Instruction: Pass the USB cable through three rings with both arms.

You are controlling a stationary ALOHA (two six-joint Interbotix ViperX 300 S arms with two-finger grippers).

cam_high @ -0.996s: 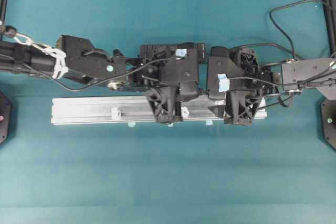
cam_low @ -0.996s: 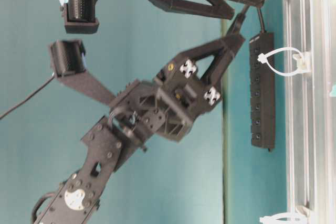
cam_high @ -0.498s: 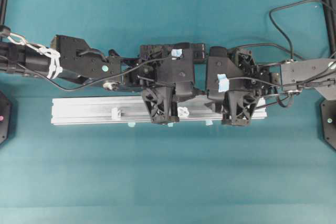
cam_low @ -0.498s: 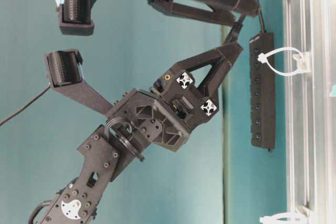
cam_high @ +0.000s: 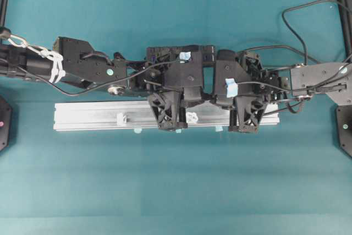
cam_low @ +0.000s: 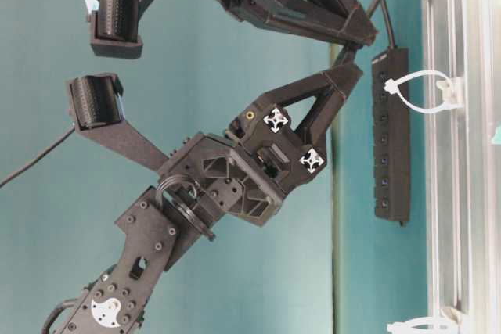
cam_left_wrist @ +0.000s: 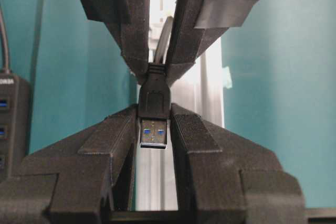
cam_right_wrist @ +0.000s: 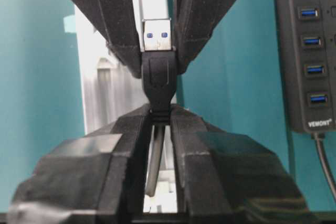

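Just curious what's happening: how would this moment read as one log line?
stage: handover | plug: held by both | left fingers: shut on plug | right fingers: shut on its neck | rail: beneath

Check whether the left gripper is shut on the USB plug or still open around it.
Shut on it. In the left wrist view the left gripper fingers press both sides of the USB plug, no gap showing.

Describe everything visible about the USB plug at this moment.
The USB plug is a black moulded housing with a silver metal shell and blue insert, its ribbed strain relief running into a grey-black cord. Both wrist views show it pinched from two sides: the left hand clamps the housing, and the right hand grips the strain relief behind it. It hangs above the aluminium rail, touching nothing else visible.
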